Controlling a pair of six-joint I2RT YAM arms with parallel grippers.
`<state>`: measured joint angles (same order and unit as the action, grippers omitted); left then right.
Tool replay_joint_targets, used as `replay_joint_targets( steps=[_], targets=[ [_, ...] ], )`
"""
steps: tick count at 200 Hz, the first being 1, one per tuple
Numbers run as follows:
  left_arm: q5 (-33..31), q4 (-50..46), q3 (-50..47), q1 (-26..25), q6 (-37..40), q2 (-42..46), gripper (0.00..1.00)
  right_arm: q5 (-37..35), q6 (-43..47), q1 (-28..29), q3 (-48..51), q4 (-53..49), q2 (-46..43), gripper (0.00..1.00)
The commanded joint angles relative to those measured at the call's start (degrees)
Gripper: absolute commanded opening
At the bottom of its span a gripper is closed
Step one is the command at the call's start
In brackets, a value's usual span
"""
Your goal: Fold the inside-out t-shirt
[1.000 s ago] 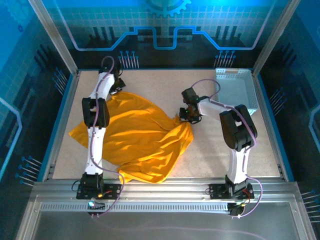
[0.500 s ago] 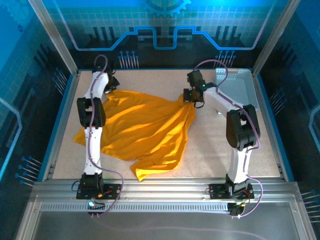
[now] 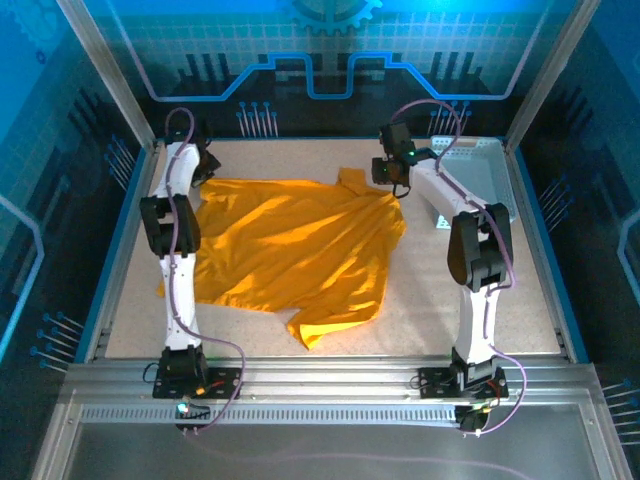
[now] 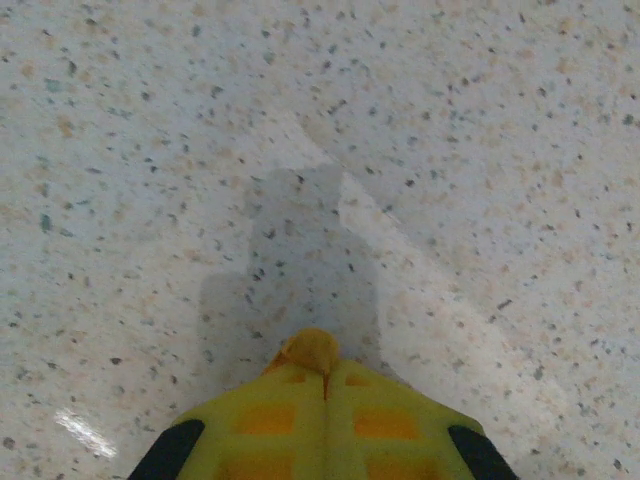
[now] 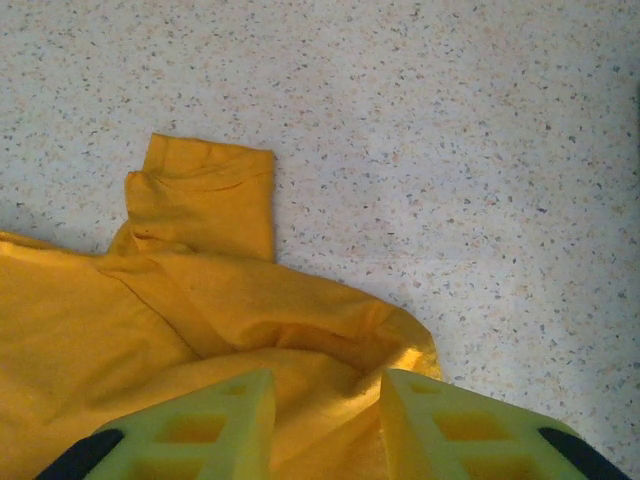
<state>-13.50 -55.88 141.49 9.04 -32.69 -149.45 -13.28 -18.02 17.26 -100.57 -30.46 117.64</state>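
**T-shirt spread flat, pinched at one corner**

The orange-yellow t-shirt (image 3: 290, 250) lies spread on the speckled worktop (image 3: 450, 290), reaching from one pair of fingers to the other. The left fingers (image 4: 270, 425) are clenched on a small tuck of its fabric. The right fingers (image 5: 215, 420) stand apart, grasping nothing, with the shirt's edge under them and a sleeve (image 5: 205, 195) flat just ahead. A pale perforated basket (image 3: 480, 185) sits beside them.

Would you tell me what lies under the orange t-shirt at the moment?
The t-shirt lies spread on the speckled table, which shows all around it; whatever its fabric covers is hidden.
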Motion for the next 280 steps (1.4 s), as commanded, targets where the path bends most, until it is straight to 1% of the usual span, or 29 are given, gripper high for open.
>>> replay_joint_targets(
  steps=[1, 25, 41, 51, 63, 82, 117, 144, 164, 195, 221, 255, 280],
  targets=[
    [-1.1, -1.9, 1.4, 0.4, 0.7, -0.2, 0.00, 1.6, 2.0, 1.7, 2.6, -0.7, -4.5, 0.36],
    [-2.9, -3.1, 1.4, 1.1, 0.4, -0.1, 0.00, 5.7, 2.7, 3.1, 7.2, 2.6, -5.0, 0.38],
    [-3.7, -3.8, 1.2, 1.8, 0.2, -0.1, 0.00, 8.0, 3.8, 3.5, 6.3, 3.8, -2.1, 0.38],
    [-3.5, -3.8, 0.8, 2.3, 0.2, 0.2, 0.00, 8.2, 4.6, 3.7, 3.2, 2.2, 0.9, 0.38],
    [-3.5, -3.9, 0.5, 2.6, 0.4, 0.5, 0.00, 6.8, 5.2, 3.8, -1.6, -0.4, 5.0, 0.42],
    [-3.2, -4.2, -0.2, 3.1, -0.4, 1.3, 0.00, 6.2, 6.8, 3.8, -9.0, -3.5, 11.0, 0.44],
    [-1.6, -3.1, -0.8, 3.2, -0.5, 1.4, 0.00, 5.9, 11.9, 4.5, -20.7, -7.5, 20.5, 0.49],
    [-1.5, -3.1, -1.2, 3.1, -0.4, 1.4, 0.00, 7.9, 14.5, 4.7, -27.1, -9.0, 25.1, 0.51],
    [-1.6, -3.1, -1.3, 3.1, 0.0, 1.6, 0.00, 8.2, 16.9, 5.2, -30.2, -9.4, 27.4, 0.52],
    [-1.5, -3.2, -1.3, 3.1, 0.3, 1.7, 0.00, 7.3, 19.9, 6.0, -35.7, -11.7, 31.0, 0.56],
    [-1.8, -3.2, -1.3, 3.2, 0.3, 1.8, 0.00, 7.4, 21.2, 6.2, -43.7, -17.0, 36.0, 0.56],
    [-1.8, -3.2, -1.3, 3.2, 0.3, 1.6, 0.00, 10.3, 22.3, 6.5, -55.1, -24.4, 42.2, 0.52],
    [-1.8, -3.2, -1.3, 3.2, 0.2, 1.6, 0.00, 9.6, 22.0, 6.3, -66.4, -30.2, 47.8, 0.45]
  ],
)
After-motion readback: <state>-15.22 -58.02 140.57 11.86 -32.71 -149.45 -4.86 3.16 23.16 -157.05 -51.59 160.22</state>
